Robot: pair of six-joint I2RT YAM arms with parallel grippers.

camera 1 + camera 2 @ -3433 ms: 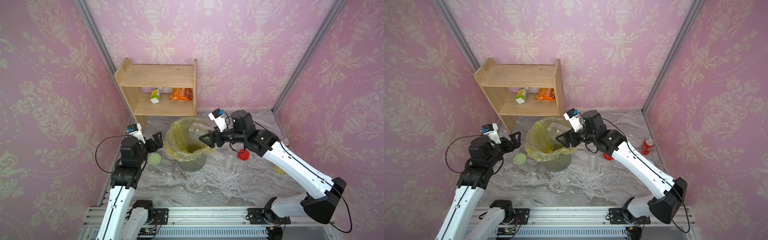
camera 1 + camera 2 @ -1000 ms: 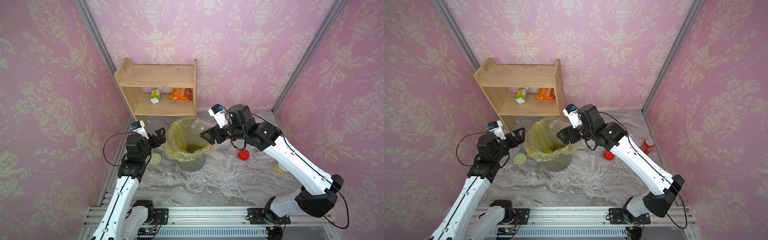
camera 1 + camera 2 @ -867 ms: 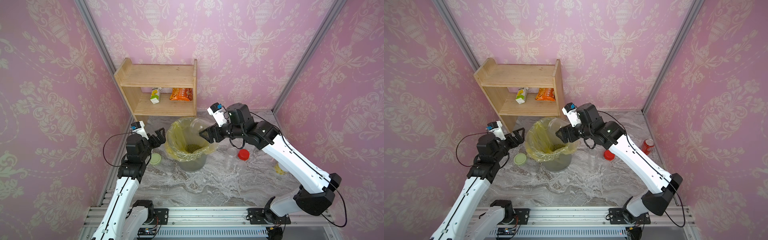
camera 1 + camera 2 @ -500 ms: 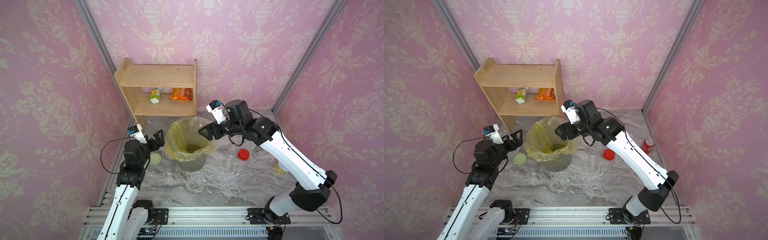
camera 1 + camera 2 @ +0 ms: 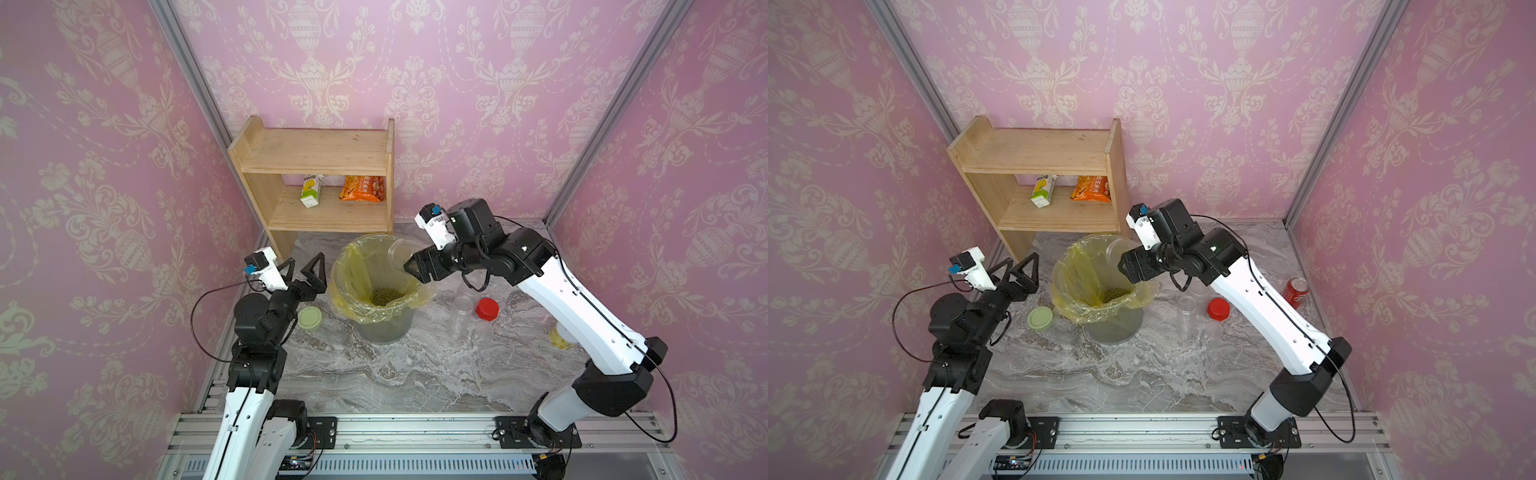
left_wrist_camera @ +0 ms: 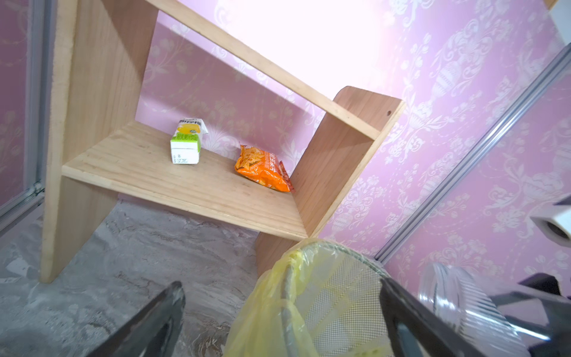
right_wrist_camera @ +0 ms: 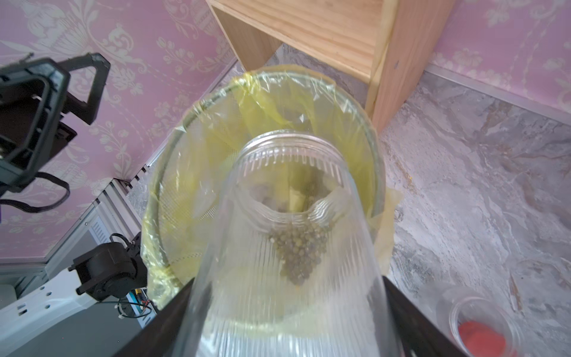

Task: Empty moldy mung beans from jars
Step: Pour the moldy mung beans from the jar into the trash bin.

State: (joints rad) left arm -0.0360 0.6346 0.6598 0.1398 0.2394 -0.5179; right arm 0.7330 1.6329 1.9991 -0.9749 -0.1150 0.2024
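Pink damask-papered walls close in a grey marbled tabletop (image 5: 374, 374), with a pale wooden two-tier shelf (image 5: 320, 151) at the back. In both top views the clear ribbed plastic jar (image 5: 397, 251) almost vanishes against the yellow liner of the round grey mesh bin (image 5: 384, 330). The right wrist view shows it plainly, though its base is cut off by the frame. Empty clear plastic jars (image 5: 461, 309) beside the round red screw lid (image 5: 487, 308) are faint outlines, too faint to count. The right arm hides most of a yellow tin (image 5: 559, 337). Glare whites out part of the left wrist view.

The right arm reaches across from its base, elbow high, wrist bent toward the bin. The right gripper (image 5: 413, 266) is clamped on the ribbed jar, tipped mouth-down over the bin. Tiny olive-green mung beans (image 7: 301, 247) bunch at its neck, and more lie heaped at the bin's bottom. The left arm stands upright. The left gripper (image 5: 301, 270) is spread wide and empty, just beside the bin's rim, above a round pale-green lid (image 5: 309, 319)
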